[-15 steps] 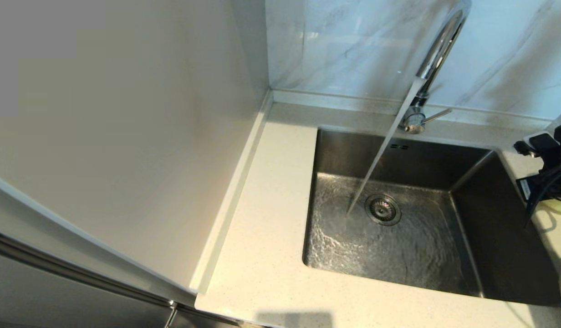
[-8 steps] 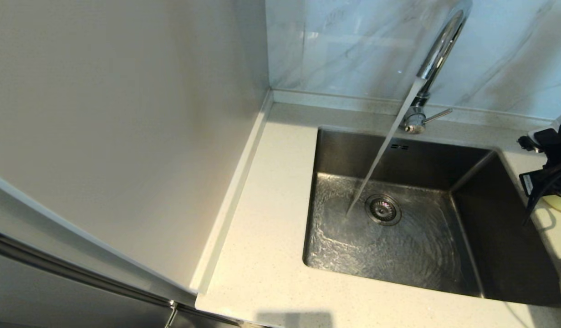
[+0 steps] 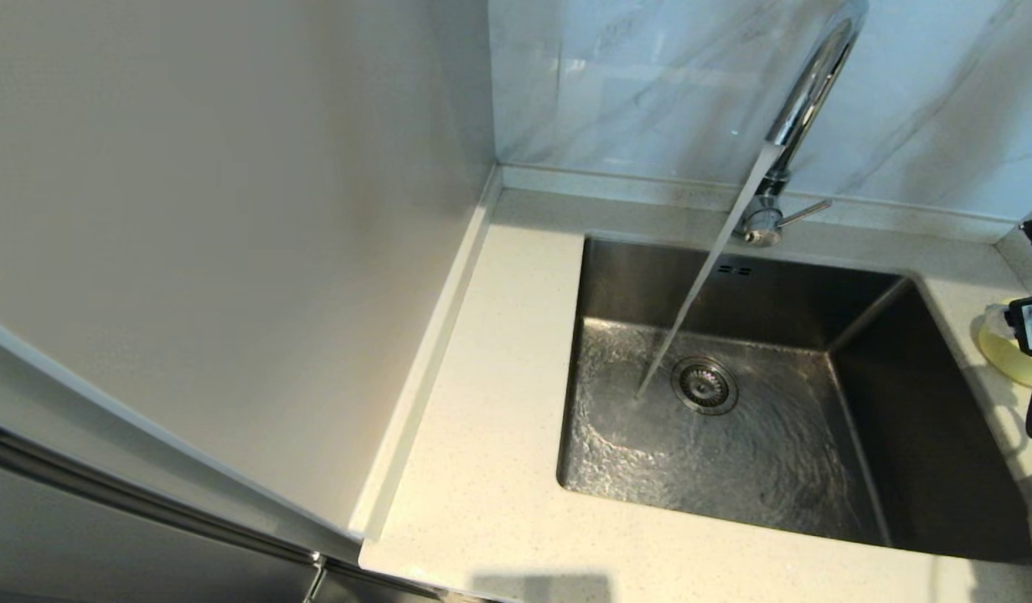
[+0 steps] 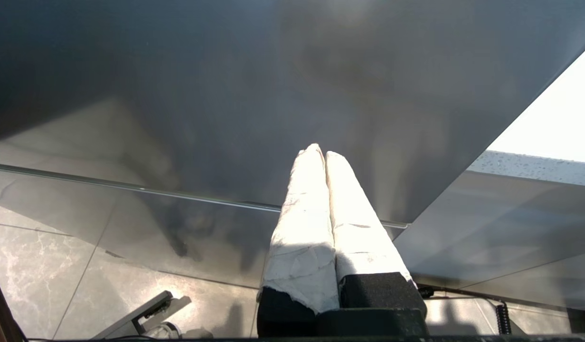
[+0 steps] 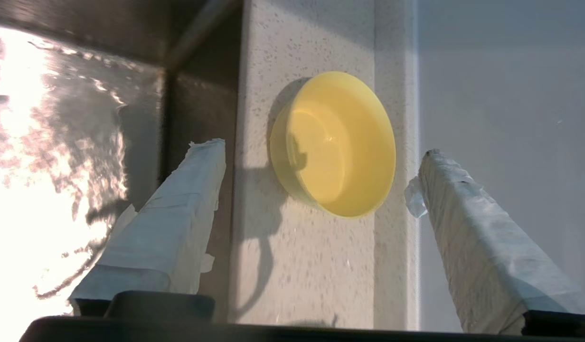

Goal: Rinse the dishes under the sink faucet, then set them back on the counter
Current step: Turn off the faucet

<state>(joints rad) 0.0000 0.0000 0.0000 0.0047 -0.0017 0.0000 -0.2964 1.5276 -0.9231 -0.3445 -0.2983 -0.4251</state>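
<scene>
Water is pouring from the sink faucet [image 3: 805,92] in a slanted stream and landing just beside the drain strainer [image 3: 704,385], rippling across the floor of the sink [image 3: 734,452]. Over on the robot's right, the small yellow bowl [image 5: 333,142] sits upright on the narrow strip of tabletop [image 5: 283,266] between the basin's edge and the raised back edge, close to the drop into the basin. The right gripper [image 5: 316,161] hangs over it with its jaws spread wide, one finger out over the sink side, the other out past the back edge, nothing held between them. The left gripper [image 4: 319,156] is parked away from the work, jaws pressed together and empty. Now the risks, as I read them: that strip is tight, so a descent slightly off-centre could knock the rim and tip the bowl into the basin. The far finger may also catch the raised edge on the way down. A smooth round bowl can squirt out of a pinch, especially once wet. And the running stream could splash off a bowl held at the wrong angle. No chopsticks in sight here.
</scene>
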